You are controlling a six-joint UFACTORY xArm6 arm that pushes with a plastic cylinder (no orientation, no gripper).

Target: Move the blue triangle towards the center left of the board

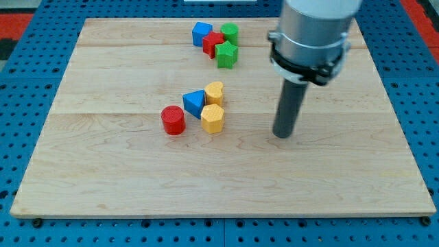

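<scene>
The blue triangle [194,103] lies near the middle of the wooden board [103,158], touching a yellow block [215,92] at its upper right and a yellow hexagon [212,118] at its lower right. A red cylinder [173,119] stands just to its lower left. My tip [282,134] rests on the board well to the right of the blue triangle, apart from every block.
At the view's top, a cluster holds a blue block [201,33], a red block [213,43], a green cylinder [230,32] and a green star-like block [227,54]. The arm's grey body [315,34] hangs over the upper right. Blue pegboard surrounds the board.
</scene>
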